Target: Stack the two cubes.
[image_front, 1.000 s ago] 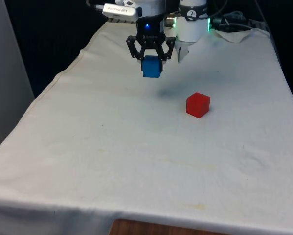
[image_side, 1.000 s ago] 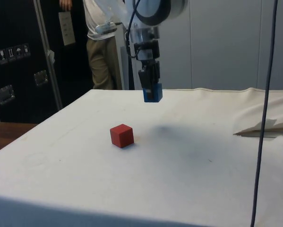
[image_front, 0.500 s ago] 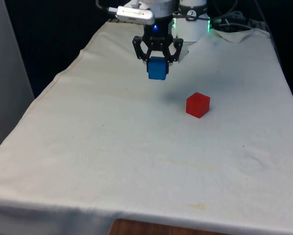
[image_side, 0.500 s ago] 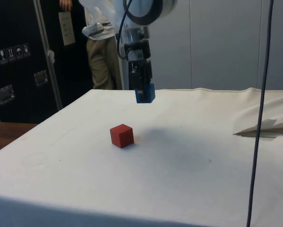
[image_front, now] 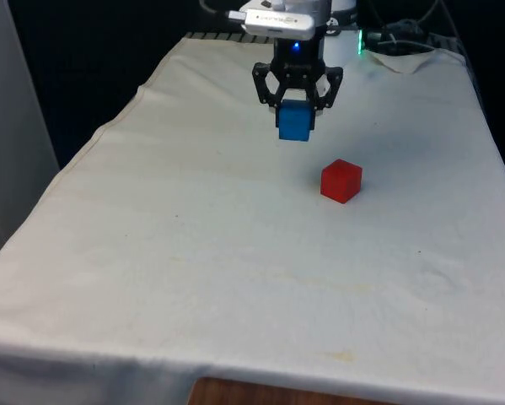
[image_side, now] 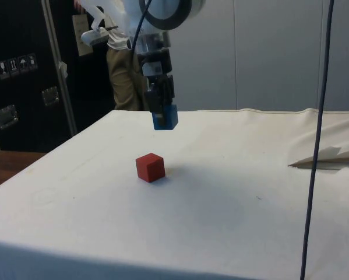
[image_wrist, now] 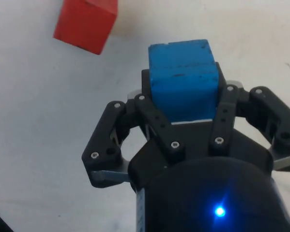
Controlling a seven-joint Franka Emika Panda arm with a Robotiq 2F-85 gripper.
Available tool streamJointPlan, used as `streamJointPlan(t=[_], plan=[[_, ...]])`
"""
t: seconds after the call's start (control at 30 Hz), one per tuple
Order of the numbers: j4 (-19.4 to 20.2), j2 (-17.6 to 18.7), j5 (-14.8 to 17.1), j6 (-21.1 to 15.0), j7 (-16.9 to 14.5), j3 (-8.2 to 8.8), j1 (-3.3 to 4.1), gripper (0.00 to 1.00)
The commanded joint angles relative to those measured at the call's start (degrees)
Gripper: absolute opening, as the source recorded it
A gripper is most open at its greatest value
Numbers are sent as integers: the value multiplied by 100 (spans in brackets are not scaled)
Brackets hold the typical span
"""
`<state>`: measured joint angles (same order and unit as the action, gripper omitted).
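- The gripper [image_front: 296, 108] hung above the table [image_front: 193, 253], its two black fingers clamped on opposite sides of the blue cube [image_front: 294, 121], which it carried clear of the white cloth.
- In the side view the gripper [image_side: 161, 112] and the blue cube [image_side: 164, 117] stood higher than the red cube [image_side: 150, 167], with open air between the two cubes.
- The red cube [image_front: 341, 180] rested on the cloth in the far half of the table, nearer the edge on the front view's right than the opposite edge, well away from every corner.
- In the front view the blue cube lay near the red one, a little farther along the table and towards the front view's left.
- In the wrist view the blue cube [image_wrist: 184, 79] sat between the fingers [image_wrist: 149, 116], and the red cube [image_wrist: 86, 23] lay on the cloth off to one side, apart from the gripper [image_wrist: 183, 104].
- A person [image_side: 124, 70] stood beyond the table's far edge in the side view, partly hidden by the arm.
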<state>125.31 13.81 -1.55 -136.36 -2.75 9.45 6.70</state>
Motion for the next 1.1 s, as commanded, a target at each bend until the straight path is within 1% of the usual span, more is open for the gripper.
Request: streamJointPlan(t=[0.0, 0.07, 0.1, 0.13, 0.4, 0.43, 0.47, 0.67, 0.7, 0.73, 0.97, 1.0, 1.07], plan=[[-29, 0, -29, 34, 52, -11, 29, 2], [-52, 0, -17, 29, 46, -57, 29, 2], [-23, 0, 0, 0, 11, -46, 6, 2], [-57, 0, -11, 23, 40, -74, 29, 2], [-183, 52, 92, -57, -29, -286, 11, 2], [-149, 11, 17, -34, 11, -258, 11, 2], [-195, 57, 103, -63, -34, -304, 6, 2], [-298, 160, 149, -92, -63, -413, 6, 2], [-269, 126, 69, -74, -17, -378, 11, 2], [-332, 201, 160, -92, -63, -453, 11, 2], [-395, 286, 178, -97, -23, -636, 23, 2], [-390, 281, 126, -80, -11, -625, 11, 2], [-401, 292, 160, -97, 6, -682, 34, 2]])
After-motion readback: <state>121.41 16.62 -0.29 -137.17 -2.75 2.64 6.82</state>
